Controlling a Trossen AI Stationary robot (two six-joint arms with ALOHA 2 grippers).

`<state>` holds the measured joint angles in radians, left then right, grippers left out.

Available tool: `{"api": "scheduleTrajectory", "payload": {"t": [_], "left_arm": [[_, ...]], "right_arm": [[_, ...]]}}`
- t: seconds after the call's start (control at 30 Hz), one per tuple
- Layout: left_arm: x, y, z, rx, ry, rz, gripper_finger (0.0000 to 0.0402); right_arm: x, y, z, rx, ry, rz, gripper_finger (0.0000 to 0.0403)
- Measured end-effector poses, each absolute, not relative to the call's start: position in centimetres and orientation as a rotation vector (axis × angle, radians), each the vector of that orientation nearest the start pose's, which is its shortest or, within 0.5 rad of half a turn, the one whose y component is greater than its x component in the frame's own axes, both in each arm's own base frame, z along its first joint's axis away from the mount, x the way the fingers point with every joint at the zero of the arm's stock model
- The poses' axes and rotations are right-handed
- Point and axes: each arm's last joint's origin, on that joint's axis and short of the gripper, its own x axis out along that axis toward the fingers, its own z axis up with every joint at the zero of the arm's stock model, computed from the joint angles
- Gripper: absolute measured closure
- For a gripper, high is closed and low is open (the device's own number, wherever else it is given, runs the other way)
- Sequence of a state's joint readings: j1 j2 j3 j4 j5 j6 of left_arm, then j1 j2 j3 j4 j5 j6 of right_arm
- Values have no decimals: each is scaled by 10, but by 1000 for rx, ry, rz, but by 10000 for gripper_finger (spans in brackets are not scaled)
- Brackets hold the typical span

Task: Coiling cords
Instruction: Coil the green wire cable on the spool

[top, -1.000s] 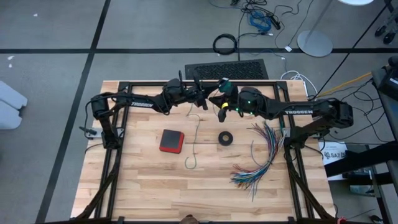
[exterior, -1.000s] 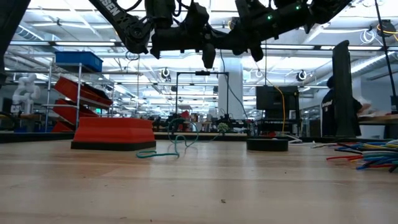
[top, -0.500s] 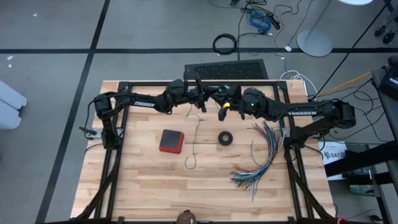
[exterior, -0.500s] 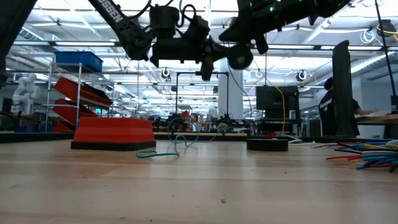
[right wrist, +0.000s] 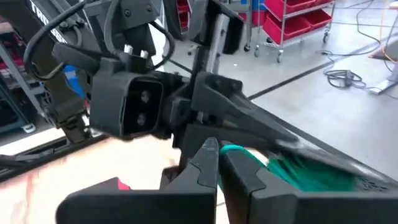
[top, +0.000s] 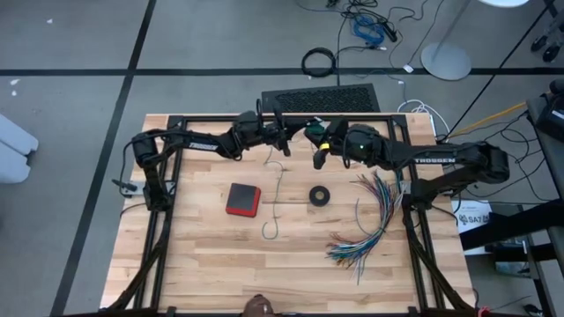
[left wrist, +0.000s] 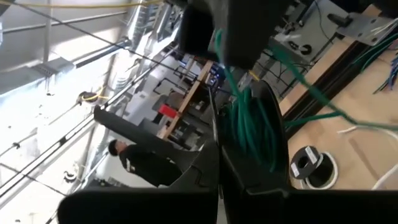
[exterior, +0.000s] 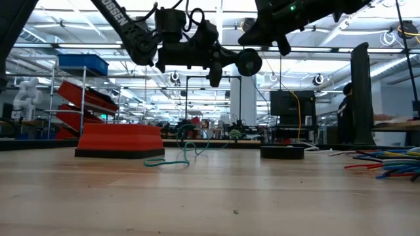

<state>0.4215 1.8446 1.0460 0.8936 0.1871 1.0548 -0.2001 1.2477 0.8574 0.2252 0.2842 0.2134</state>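
Both arms meet above the desk's (top: 203, 264) 12 o'clock edge. The left gripper (left wrist: 249, 134) is clamped on a teal cord (left wrist: 252, 124) bundle; the right gripper (right wrist: 217, 163) pinches its end. The tail (top: 275, 207) trails toward centre. Pulling apart could unravel loops or snag the tail.

Up over the table's far edge, the right gripper (top: 319, 159) now sits farther right and closer to the back than a second ago; the left gripper (top: 287, 146) barely shifts rightward.
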Motion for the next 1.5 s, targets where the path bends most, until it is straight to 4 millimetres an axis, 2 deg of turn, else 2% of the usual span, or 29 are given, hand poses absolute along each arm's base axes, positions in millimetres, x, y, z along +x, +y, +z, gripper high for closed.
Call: {"api": "scheduleTrajectory", "payload": {"t": [0.57, 0.93, 1.23, 1.5], "left_arm": [[366, 162, 229, 1027, 60, 256, 401], [364, 161, 233, 941, 28, 214, 401], [358, 163, 244, 758, -43, 147, 401], [350, 175, 258, 566, -118, 70, 401]], "right_arm": [[243, -59, 305, 159, 263, -557, 403], [223, -67, 307, 75, 352, -620, 403], [217, -78, 304, -16, 426, -666, 403], [217, -79, 305, -113, 447, -670, 394]]}}
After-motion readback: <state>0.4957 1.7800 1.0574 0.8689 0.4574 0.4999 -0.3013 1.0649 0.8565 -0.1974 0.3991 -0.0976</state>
